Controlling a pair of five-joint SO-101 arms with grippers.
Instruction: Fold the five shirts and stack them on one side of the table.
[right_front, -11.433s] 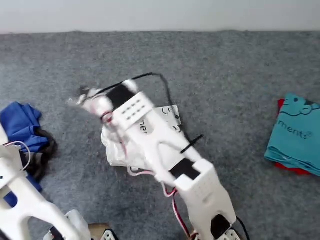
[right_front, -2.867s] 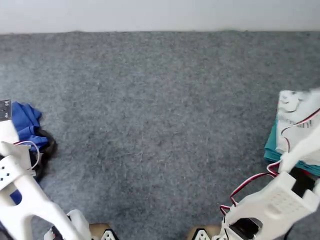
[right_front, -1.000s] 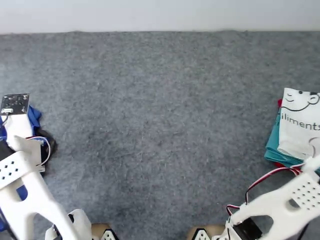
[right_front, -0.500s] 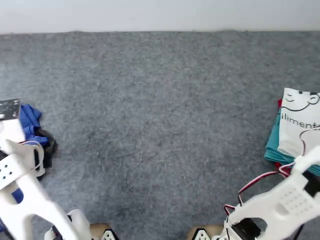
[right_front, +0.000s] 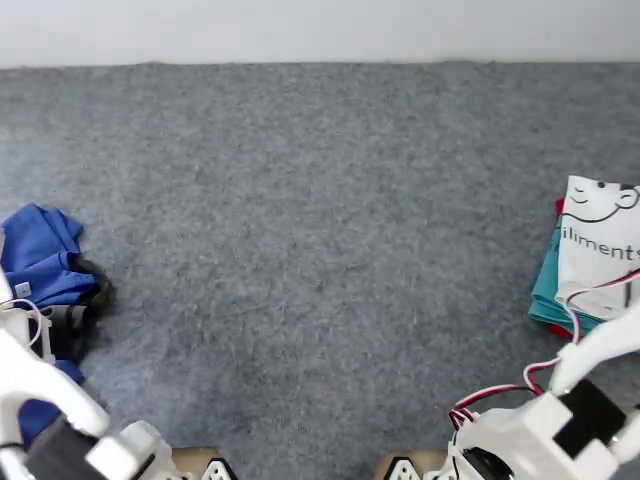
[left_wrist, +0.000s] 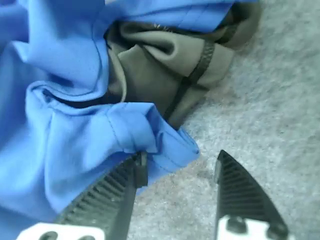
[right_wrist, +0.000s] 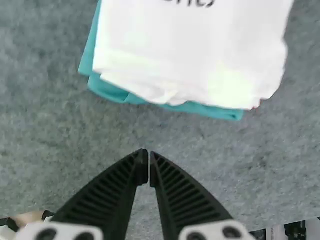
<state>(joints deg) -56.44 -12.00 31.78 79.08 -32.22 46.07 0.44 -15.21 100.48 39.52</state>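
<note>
A folded white shirt (right_front: 600, 248) with print lies on top of a teal shirt (right_front: 548, 292) and a red one (right_front: 559, 208) at the table's right edge. In the right wrist view the white shirt (right_wrist: 195, 50) covers the teal one (right_wrist: 165, 100), and my right gripper (right_wrist: 149, 159) is shut, empty, over bare carpet just short of the stack. A crumpled blue shirt (right_front: 40, 255) lies on a dark olive one (right_front: 88, 300) at the left edge. My left gripper (left_wrist: 180, 162) is open, one finger touching a blue shirt (left_wrist: 60, 145) fold, the olive shirt (left_wrist: 170, 55) beyond it.
Grey carpet (right_front: 320, 220) covers the table, with a pale wall along the far edge. The two arm bases (right_front: 520, 445) stand at the near edge, with red and white cables beside the right one.
The right arm laid the white shirt on the stack, let go and has drawn back toward its base. The left arm has dropped low over the blue shirt pile.
</note>
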